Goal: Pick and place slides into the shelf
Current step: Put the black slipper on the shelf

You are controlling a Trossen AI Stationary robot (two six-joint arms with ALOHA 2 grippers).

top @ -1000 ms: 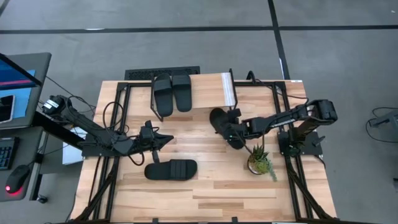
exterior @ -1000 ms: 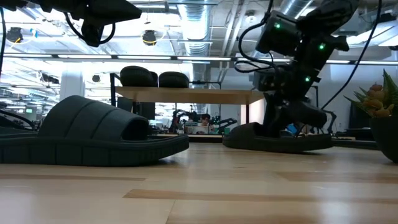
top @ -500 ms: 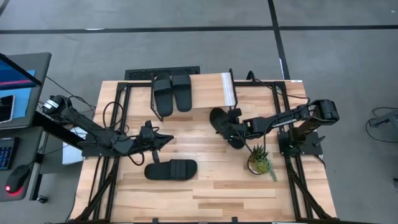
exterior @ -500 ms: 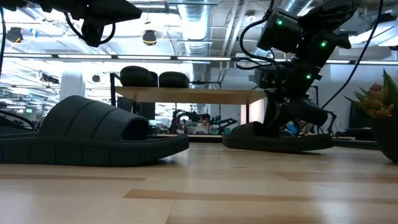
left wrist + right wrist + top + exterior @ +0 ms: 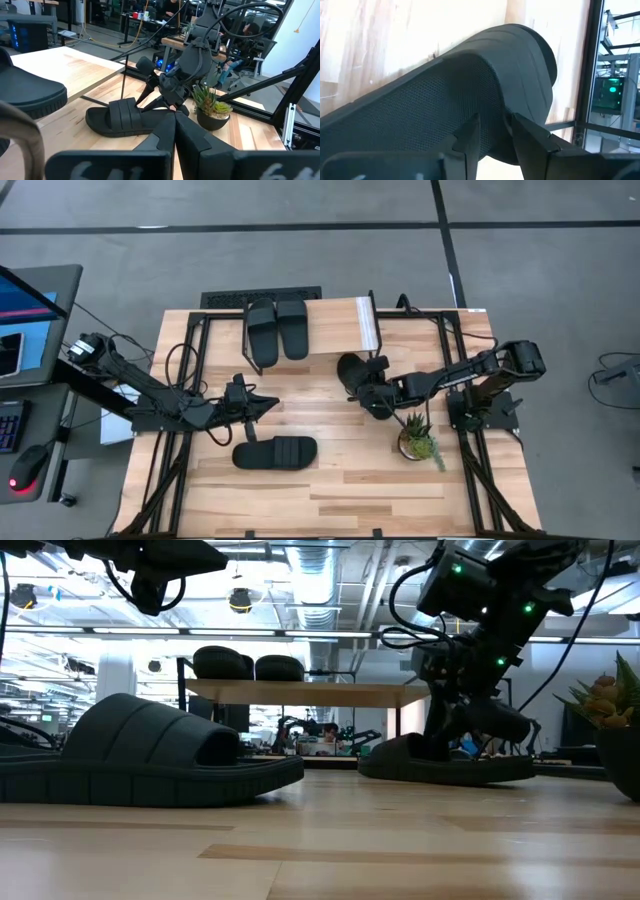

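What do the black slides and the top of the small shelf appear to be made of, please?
The slide under the right tool looks like moulded rubber or foam: matte black, finely textured, with a ribbed strap. The shelf top looks like light wood, with visible grain; its finish is unclear.

2 slides (image 5: pixel 277 328) on shelf (image 5: pixel 340 326), others prob. on table (image 5: pixel 330 490).

right gripper (image 5: pixel 372 392) clamped low, left gripper (image 5: pixel 268 404) shut — hovering
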